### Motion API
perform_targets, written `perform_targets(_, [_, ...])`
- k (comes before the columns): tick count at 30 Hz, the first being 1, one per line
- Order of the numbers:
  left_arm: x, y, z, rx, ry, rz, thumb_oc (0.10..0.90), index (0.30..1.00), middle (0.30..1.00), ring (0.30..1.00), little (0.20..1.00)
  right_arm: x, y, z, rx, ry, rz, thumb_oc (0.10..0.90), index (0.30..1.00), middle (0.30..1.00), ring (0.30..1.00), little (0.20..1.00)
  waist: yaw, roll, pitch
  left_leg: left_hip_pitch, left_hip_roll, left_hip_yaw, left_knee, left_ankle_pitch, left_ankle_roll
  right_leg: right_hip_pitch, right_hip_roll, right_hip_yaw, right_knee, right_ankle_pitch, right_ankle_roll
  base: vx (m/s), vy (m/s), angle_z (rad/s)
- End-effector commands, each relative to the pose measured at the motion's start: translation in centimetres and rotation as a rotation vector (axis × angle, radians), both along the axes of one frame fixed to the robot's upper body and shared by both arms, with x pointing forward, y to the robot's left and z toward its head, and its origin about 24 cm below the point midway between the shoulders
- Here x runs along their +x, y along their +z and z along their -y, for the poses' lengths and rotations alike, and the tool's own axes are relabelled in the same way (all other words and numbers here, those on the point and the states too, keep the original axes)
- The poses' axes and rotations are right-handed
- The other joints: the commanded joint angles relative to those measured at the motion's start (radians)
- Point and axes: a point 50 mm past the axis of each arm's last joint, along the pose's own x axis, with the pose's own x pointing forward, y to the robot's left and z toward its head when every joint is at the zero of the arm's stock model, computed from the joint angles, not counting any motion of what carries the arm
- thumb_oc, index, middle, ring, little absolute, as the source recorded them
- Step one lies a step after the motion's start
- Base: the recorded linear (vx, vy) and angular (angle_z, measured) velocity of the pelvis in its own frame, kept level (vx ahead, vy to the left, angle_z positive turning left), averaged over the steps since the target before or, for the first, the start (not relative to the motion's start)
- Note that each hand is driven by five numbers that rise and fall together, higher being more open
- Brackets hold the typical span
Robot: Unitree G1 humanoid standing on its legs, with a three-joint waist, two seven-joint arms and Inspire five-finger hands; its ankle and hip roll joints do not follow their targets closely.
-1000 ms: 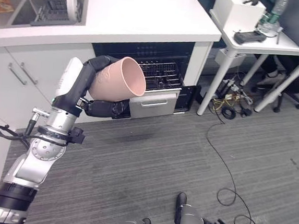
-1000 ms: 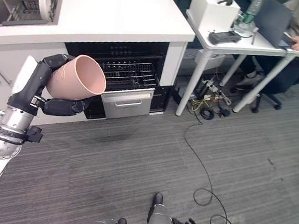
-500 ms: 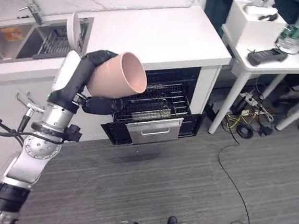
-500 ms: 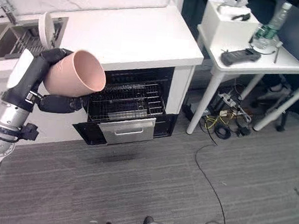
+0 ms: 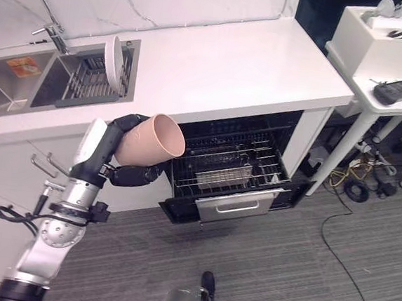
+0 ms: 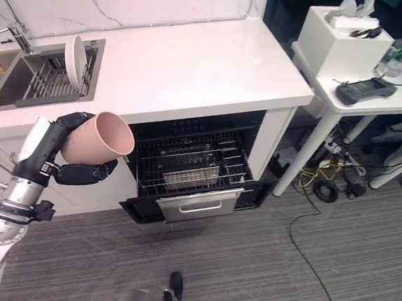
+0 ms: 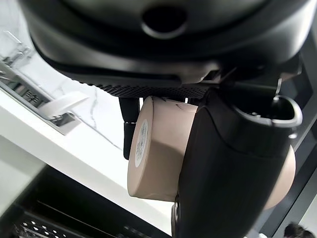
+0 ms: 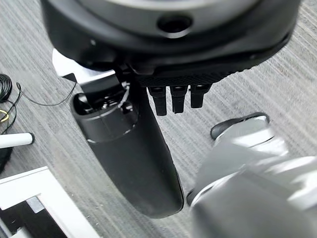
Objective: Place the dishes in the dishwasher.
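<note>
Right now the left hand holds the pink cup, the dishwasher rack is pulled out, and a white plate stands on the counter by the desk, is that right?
Not quite. In the left eye view the white plate stands in the sink rack. The left hand does hold the pink cup, and the dishwasher rack is out.

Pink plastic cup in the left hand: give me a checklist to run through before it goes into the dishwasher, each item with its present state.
1. Grip: the left hand has fingers and thumb curled round the pink plastic cup: ok.
2. Cup contents: its mouth faces the dishwasher and looks empty: ok.
3. Access: the dishwasher drawer is open and the wire rack is pulled out: ok.
4. Free space: the rack's front part looks bare, its back is dark: cannot tell.
5. Position: the cup hangs to the left of the rack, not over it: not ok.
6. Right hand: low over the grey carpet, straight fingers, clear of the path: ok.
</note>
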Motion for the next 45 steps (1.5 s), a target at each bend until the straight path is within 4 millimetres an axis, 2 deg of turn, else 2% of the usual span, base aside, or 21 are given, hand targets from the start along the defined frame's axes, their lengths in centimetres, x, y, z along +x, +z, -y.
perform_targets(1, [-0.7, 7.2, 0.7, 0.014, -0.086, 0.377, 0.4, 0.3, 0.3, 0.3, 0.3, 0.4, 0.7, 1.7, -0.086, 0.0, 0.039, 0.8, 0.9, 0.9, 0.9, 0.9, -0.017, 0.034, -0.049, -0.063, 0.031, 0.0, -0.005, -0.009, -0.066, 0.063, 0.084, -0.072, -0.015, 0.303, 0.093, 0.33, 0.098, -0.04])
perform_targets(2, [-0.4, 7.8, 0.8, 0.037, -0.081, 0.371, 0.4, 0.3, 0.3, 0.3, 0.3, 0.5, 0.7, 1.5, -0.072, -0.042, 0.077, 0.8, 0.9, 0.9, 0.9, 0.9, -0.029, 0.038, -0.039, -0.039, 0.01, -0.039, -0.005, -0.04, -0.033, -0.025, 0.089, -0.056, 0.194, 0.406, 0.145, 0.16, 0.032, -0.03])
perform_targets(5, [-0.1, 8.4, 1.0, 0.045, -0.085, 0.373, 0.4, 0.3, 0.3, 0.3, 0.3, 1.3, 0.9, 1.2, -0.072, -0.028, 0.134, 0.8, 0.9, 0.9, 0.9, 0.9, -0.052, 0.075, -0.028, 0.004, 0.025, -0.099, -0.005, -0.062, -0.024, -0.165, 0.058, -0.08, 0.294, 0.411, 0.138, 0.11, -0.043, 0.25])
perform_targets(8, [0.2, 9.1, 1.4, 0.061, -0.092, 0.394, 0.4, 0.3, 0.3, 0.3, 0.3, 2.4, 1.3, 1.1, -0.094, -0.005, 0.166, 0.8, 0.9, 0.9, 0.9, 0.9, -0.079, 0.104, -0.014, 0.049, 0.061, -0.131, -0.005, -0.082, -0.046, -0.242, -0.029, -0.117, 0.212, 0.337, 0.097, 0.08, -0.213, 0.29])
perform_targets(9, [0.5, 9.7, 1.7, 0.082, -0.09, 0.405, 0.4, 0.3, 0.3, 0.3, 0.3, 2.7, 1.4, 1.2, -0.101, -0.008, 0.172, 0.8, 0.9, 0.9, 0.9, 0.9, -0.092, 0.102, -0.009, 0.074, 0.078, -0.152, -0.005, -0.104, -0.06, -0.251, -0.097, -0.112, 0.077, 0.368, 0.098, 0.12, -0.332, 0.47])
perform_targets(11, [0.7, 9.9, 1.7, 0.093, -0.086, 0.405, 0.4, 0.3, 0.3, 0.3, 0.3, 2.7, 1.4, 1.2, -0.102, 0.001, 0.171, 0.8, 0.9, 0.9, 0.9, 0.9, -0.096, 0.095, -0.006, 0.095, 0.085, -0.163, -0.005, -0.122, -0.067, -0.238, -0.134, -0.102, -0.013, 0.397, 0.108, 0.15, -0.405, 0.51])
perform_targets(12, [0.8, 10.0, 1.7, 0.101, -0.08, 0.403, 0.4, 0.3, 0.3, 0.3, 0.3, 2.8, 1.4, 1.3, -0.107, 0.036, 0.166, 0.8, 0.9, 0.9, 0.9, 0.9, -0.098, 0.078, -0.005, 0.115, 0.092, -0.175, -0.005, -0.137, -0.074, -0.246, -0.179, -0.064, -0.031, 0.406, 0.124, 0.13, -0.437, 0.4])
perform_targets(14, [0.8, 10.1, 1.6, 0.109, -0.079, 0.402, 0.4, 0.3, 0.3, 0.3, 0.3, 2.7, 1.4, 1.3, -0.11, 0.063, 0.166, 0.8, 0.9, 0.9, 0.9, 0.9, -0.095, 0.068, -0.009, 0.124, 0.104, -0.187, -0.005, -0.141, -0.083, -0.238, -0.2, -0.024, -0.031, 0.385, 0.139, 0.1, -0.414, 0.38])
perform_targets(17, [0.7, 10.7, 1.6, 0.116, -0.082, 0.398, 0.4, 0.3, 0.3, 0.3, 0.3, 2.7, 1.4, 1.3, -0.108, 0.083, 0.167, 0.8, 0.9, 0.9, 0.9, 0.9, -0.096, 0.058, -0.019, 0.119, 0.144, -0.264, -0.005, -0.128, -0.113, -0.214, -0.185, 0.064, -0.031, 0.304, 0.161, 0.07, -0.57, 0.41])
perform_targets(18, [0.6, 10.8, 1.4, 0.108, -0.078, 0.389, 0.4, 0.3, 0.3, 0.3, 0.3, 2.6, 1.4, 1.4, -0.104, 0.083, 0.152, 0.8, 0.9, 0.9, 0.9, 0.9, -0.085, 0.048, -0.022, 0.104, 0.184, -0.282, -0.005, -0.102, -0.149, -0.198, -0.165, 0.043, -0.031, 0.257, 0.149, 0.03, -0.614, 0.56])
perform_targets(23, [-0.1, 11.3, 1.1, 0.058, -0.061, 0.386, 0.4, 0.3, 0.3, 0.3, 0.3, 3.0, 1.8, 2.7, -0.153, 0.141, 0.118, 0.8, 0.9, 0.9, 0.9, 0.9, -0.072, 0.053, -0.024, 0.034, 0.311, -0.274, -0.005, -0.01, -0.222, -0.198, -0.116, -0.059, -0.031, 0.205, 0.094, -0.12, -0.479, 0.27])
perform_targets(26, [0.0, 11.8, 1.4, 0.038, -0.096, 0.39, 0.4, 0.3, 0.3, 0.3, 0.3, 1.9, 2.0, 4.0, -0.174, 0.096, 0.092, 0.8, 0.9, 0.9, 0.9, 0.9, -0.106, 0.062, -0.011, -0.027, 0.369, -0.128, -0.005, 0.047, -0.23, -0.172, -0.081, -0.154, -0.031, 0.184, 0.057, -0.13, -0.369, 0.49])
perform_targets(27, [0.3, 11.8, 1.5, 0.028, -0.109, 0.392, 0.4, 0.3, 0.3, 0.3, 0.3, 1.4, 2.0, 4.1, -0.182, 0.076, 0.079, 0.8, 0.9, 0.9, 0.9, 0.9, -0.121, 0.06, -0.009, -0.016, 0.36, -0.03, -0.005, 0.041, -0.225, -0.154, -0.084, -0.208, -0.031, 0.174, 0.052, -0.06, -0.271, 1.22])
perform_targets(29, [0.2, 11.2, 1.3, 0.025, -0.12, 0.396, 0.4, 0.3, 0.3, 0.3, 0.3, 0.8, 1.7, 4.0, -0.158, 0.025, 0.064, 0.8, 0.9, 0.9, 0.9, 0.9, -0.108, 0.068, -0.013, -0.028, 0.29, 0.034, -0.005, 0.03, -0.21, -0.127, -0.059, -0.238, -0.031, 0.157, 0.042, 0.05, -0.182, 1.07])
perform_targets(30, [0.0, 10.9, 1.3, 0.025, -0.12, 0.397, 0.4, 0.3, 0.3, 0.3, 0.3, 0.9, 1.7, 3.9, -0.153, 0.022, 0.066, 0.8, 0.9, 0.9, 0.9, 0.9, -0.101, 0.069, -0.015, -0.037, 0.282, 0.014, -0.005, 0.034, -0.212, -0.129, -0.051, -0.226, -0.031, 0.156, 0.038, 0.17, -0.034, 0.43])
perform_targets(31, [-0.5, 10.3, 1.0, 0.022, -0.109, 0.397, 0.4, 0.3, 0.3, 0.3, 0.3, 1.2, 1.7, 3.6, -0.147, 0.028, 0.073, 0.8, 0.9, 0.9, 0.9, 0.9, -0.069, 0.069, -0.017, -0.053, 0.226, -0.084, -0.005, 0.029, -0.2, -0.123, -0.031, -0.173, -0.031, 0.149, 0.028, 0.18, 0.08, -0.17])
perform_targets(34, [-0.5, 9.4, 1.2, 0.01, -0.111, 0.398, 0.4, 0.3, 0.3, 0.3, 0.3, 1.5, 1.5, 2.9, -0.138, 0.031, 0.087, 0.8, 0.9, 0.9, 0.9, 0.9, -0.074, 0.067, -0.024, -0.056, 0.233, -0.041, -0.005, 0.031, -0.196, -0.111, -0.028, -0.183, -0.031, 0.138, 0.024, 0.12, 0.11, -0.51])
perform_targets(39, [-0.5, 8.3, 1.8, 0.034, -0.128, 0.393, 0.4, 0.3, 0.3, 0.3, 0.3, 2.3, 1.7, 2.3, -0.166, -0.003, 0.136, 0.8, 0.9, 0.9, 0.9, 0.9, -0.058, 0.061, -0.043, -0.039, 0.194, -0.057, -0.005, -0.001, -0.171, -0.067, -0.031, -0.19, -0.031, 0.128, 0.035, 0.14, 0.16, -0.17])
perform_targets(40, [-0.3, 8.1, 2.2, 0.068, -0.133, 0.394, 0.4, 0.3, 0.3, 0.3, 0.3, 2.7, 1.8, 1.8, -0.182, 0.01, 0.154, 0.8, 0.9, 0.9, 0.9, 0.9, -0.067, 0.067, -0.043, -0.029, 0.185, -0.073, -0.005, -0.02, -0.151, -0.062, -0.027, -0.186, -0.006, 0.214, 0.069, 0.16, 0.135, -0.25])
perform_targets(42, [0.1, 8.1, 2.4, 0.097, -0.122, 0.389, 0.4, 0.3, 0.3, 0.3, 0.3, 2.9, 1.9, 1.6, -0.173, -0.008, 0.158, 0.8, 0.9, 0.9, 0.9, 0.9, -0.089, 0.068, -0.029, -0.016, 0.165, -0.11, -0.005, -0.037, -0.128, -0.151, -0.033, -0.138, 0.103, 0.266, 0.09, 0.07, 0.016, -0.19])
perform_targets(45, [0.7, 8.0, 2.9, 0.089, -0.107, 0.396, 0.4, 0.3, 0.3, 0.3, 0.3, 1.8, 1.3, 1.1, -0.129, -0.056, 0.126, 0.8, 0.9, 0.9, 0.9, 0.9, -0.12, 0.05, -0.007, 0.041, 0.144, -0.141, -0.005, -0.077, -0.138, -0.26, -0.132, -0.141, -0.031, 0.368, 0.101, -0.01, -0.189, 0.05])
